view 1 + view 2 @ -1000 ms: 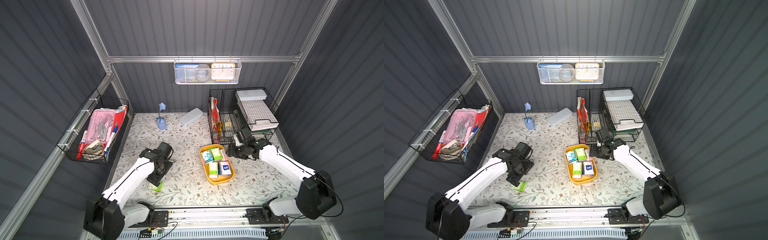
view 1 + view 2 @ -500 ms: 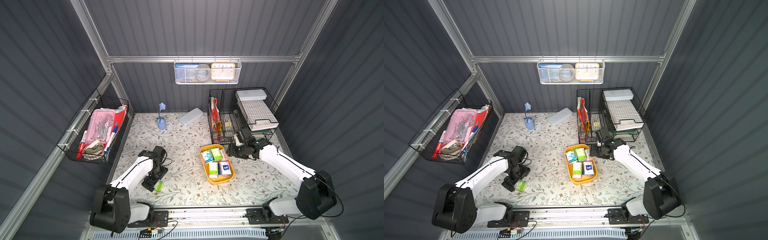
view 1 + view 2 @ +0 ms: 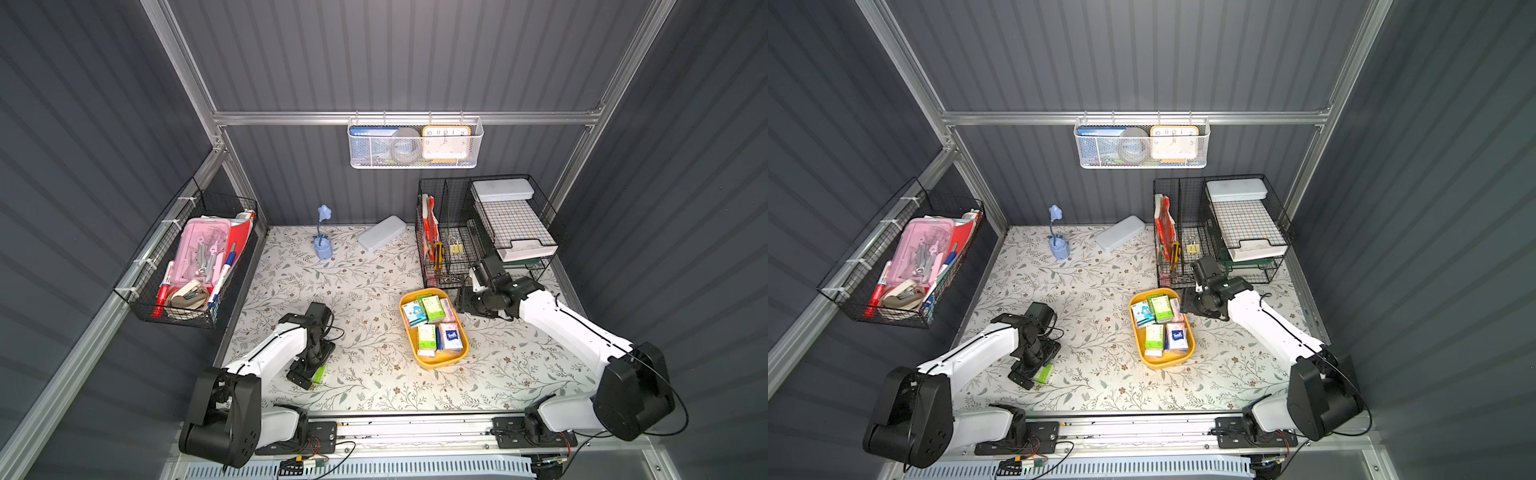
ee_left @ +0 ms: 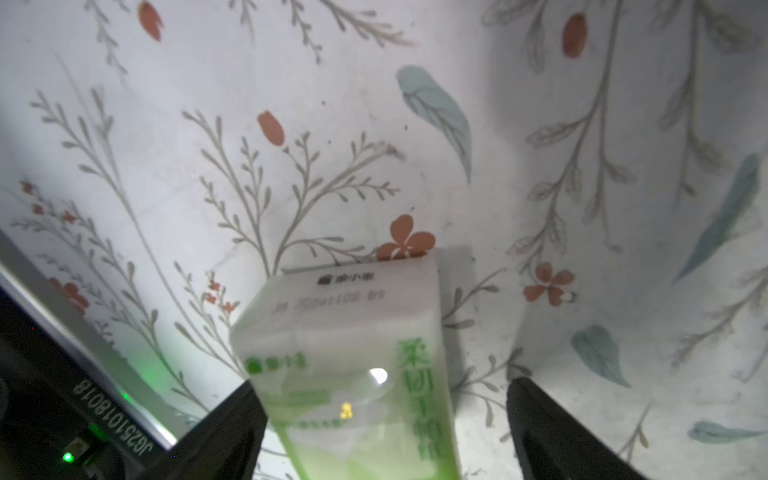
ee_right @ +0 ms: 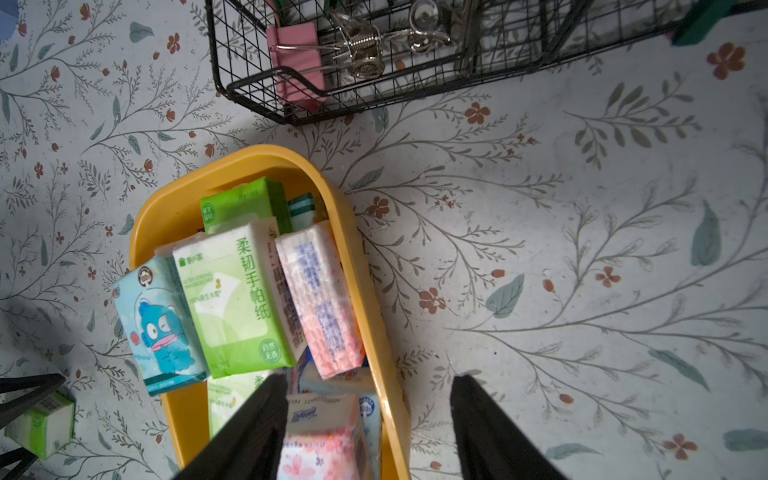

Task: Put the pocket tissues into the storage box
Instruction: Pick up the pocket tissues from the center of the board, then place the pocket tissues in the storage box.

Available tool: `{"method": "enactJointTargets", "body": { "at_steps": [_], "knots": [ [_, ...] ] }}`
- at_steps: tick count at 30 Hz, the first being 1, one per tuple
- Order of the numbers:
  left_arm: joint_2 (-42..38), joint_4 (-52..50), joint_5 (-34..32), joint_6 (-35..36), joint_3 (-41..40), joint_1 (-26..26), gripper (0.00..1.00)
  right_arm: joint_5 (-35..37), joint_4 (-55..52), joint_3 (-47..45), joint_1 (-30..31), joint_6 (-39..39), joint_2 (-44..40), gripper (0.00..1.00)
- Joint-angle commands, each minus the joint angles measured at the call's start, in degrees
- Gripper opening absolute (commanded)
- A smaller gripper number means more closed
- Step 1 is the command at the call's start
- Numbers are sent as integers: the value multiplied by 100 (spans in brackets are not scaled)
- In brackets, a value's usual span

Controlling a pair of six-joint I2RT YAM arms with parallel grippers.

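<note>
Since one second ago, the left arm has come down over the one green packet [image 4: 353,353] lying loose there. The right arm has not moved.

1. Left gripper [image 4: 380,386]: the jaws stand apart, one on each side of the green packet. One finger sits just beside the packet's long side, and the other is clear of it. Nothing is clamped yet.
2. Green packet: in a top view [image 3: 319,374] it lies flat near the front edge, well apart from the box [image 3: 432,365].
3. Right gripper [image 5: 368,382]: the jaws are apart and empty. They hang over the box's right wall, close to the wire basket [image 5: 374,83].
4. Box: it sits right of centre and already holds several packets [image 3: 432,307]. We see no other packet loose on the tabletop.

We judge that the approach is complete and the grasp is the step in hand. Closing the jaws, lifting and carrying to the box would, we judge, finish the task. Because the packet is soft and sits off-centre between the fingers, we expect it to shift or skew as they close.
</note>
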Motion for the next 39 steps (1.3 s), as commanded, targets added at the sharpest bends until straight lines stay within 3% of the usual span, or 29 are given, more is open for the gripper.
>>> {"method": "enactJointTargets", "body": {
  "at_steps": [1, 4, 11, 15, 17, 23, 26, 32, 39],
  "knots": [
    [-221, 162, -105, -226, -207, 39, 82, 76, -149, -60, 25, -44, -97, 67],
    [-167, 328, -79, -133, -218, 39, 51, 30, -149, -66, 20, 2, -84, 67],
    [288, 248, -159, 382, 318, 39, 45, 69, -193, -43, 22, 19, -134, 67],
    [519, -28, -367, 1058, 1144, 35, 44, 118, -167, -60, 16, 84, -140, 67],
    [620, -190, -246, 1343, 1506, 5, 39, 118, -134, -69, -2, 120, -105, 67],
    [771, -521, 156, 1750, 2316, -252, 41, 34, -9, -42, -37, 244, 50, 67],
    [877, -582, 397, 1737, 2718, -715, 41, 17, 35, -8, -46, 287, 135, 67],
    [1637, -838, 672, 1566, 3754, -2111, 43, -66, 90, 89, -66, 377, 276, 67],
    [2580, -1069, 594, 1547, 5279, -3490, 43, 13, 54, 107, -87, 378, 250, 67]
  ]
}}
